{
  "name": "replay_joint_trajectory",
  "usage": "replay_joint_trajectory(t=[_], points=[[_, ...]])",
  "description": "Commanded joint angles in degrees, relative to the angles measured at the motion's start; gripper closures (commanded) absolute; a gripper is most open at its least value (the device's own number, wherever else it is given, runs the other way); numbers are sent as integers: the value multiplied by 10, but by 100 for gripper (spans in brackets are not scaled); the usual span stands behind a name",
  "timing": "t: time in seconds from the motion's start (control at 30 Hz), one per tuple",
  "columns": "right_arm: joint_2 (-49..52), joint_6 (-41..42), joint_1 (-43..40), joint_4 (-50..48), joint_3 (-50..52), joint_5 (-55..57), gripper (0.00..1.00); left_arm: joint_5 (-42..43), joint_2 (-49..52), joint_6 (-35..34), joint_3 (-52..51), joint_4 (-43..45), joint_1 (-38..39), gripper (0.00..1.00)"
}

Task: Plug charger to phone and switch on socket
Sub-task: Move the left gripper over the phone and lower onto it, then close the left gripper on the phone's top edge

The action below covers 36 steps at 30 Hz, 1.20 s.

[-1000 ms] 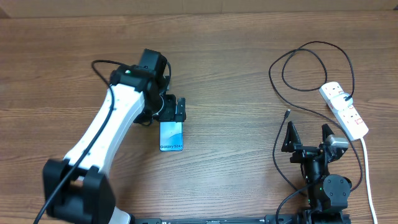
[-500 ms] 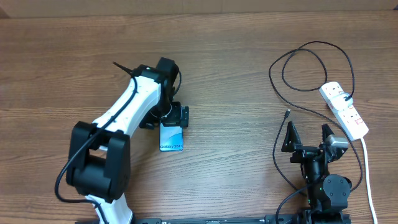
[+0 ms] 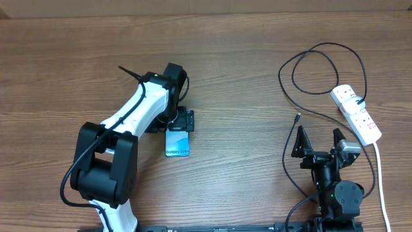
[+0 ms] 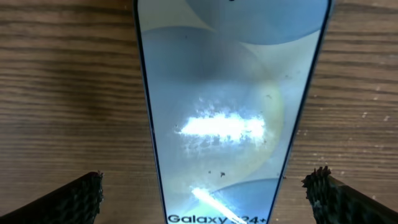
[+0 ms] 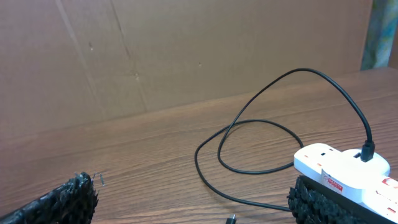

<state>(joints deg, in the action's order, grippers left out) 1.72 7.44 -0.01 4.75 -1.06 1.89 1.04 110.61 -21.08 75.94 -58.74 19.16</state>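
**Q:** Where does the phone lie, and how does the left arm stand to it?

**A:** The phone [image 3: 177, 143] lies flat, screen up, left of the table's [image 3: 244, 58] middle. The left gripper [image 3: 178, 122] hangs over the end of the phone that points to the far edge. In the left wrist view its jaws stand wide apart. One finger [image 4: 78, 200] shows on each side of the phone [image 4: 230, 112], with bare wood between finger and phone edge, so nothing is clamped.

**Q:** And the right-hand side?

**A:** The socket [image 3: 357, 114] lies slantwise close to the right edge, and its thick white cord [image 3: 380, 174] runs toward the near edge. The charger [image 3: 280, 76] is plugged into the socket, loops toward the far edge and comes back. Its plug tip [image 3: 297, 118] lies loose on the wood, well apart from the phone. The right gripper [image 3: 318, 143] sits near the near right corner, just beside that tip. Its jaws are spread and hold nothing.
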Motion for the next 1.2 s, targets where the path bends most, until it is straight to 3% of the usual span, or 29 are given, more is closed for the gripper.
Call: replay_joint_trajectory(t=[0.0,0.77,0.87,0.97,1.17], points=[[0,-2,-4,-2,6,6,0,8,7,-8,-18,12,4,0],[0,-2,-4,-2,6,6,0,30,7,-34,-84,102,8,0],[0,-2,-4,-2,6,6,0,30,7,-40,-92,109,8,7],[0,-2,-4,-2,6,6,0,30,7,-49,-99,110,8,23],[0,-2,-4,-2,6,6,0,29,7,-49,-101,110,8,31]])
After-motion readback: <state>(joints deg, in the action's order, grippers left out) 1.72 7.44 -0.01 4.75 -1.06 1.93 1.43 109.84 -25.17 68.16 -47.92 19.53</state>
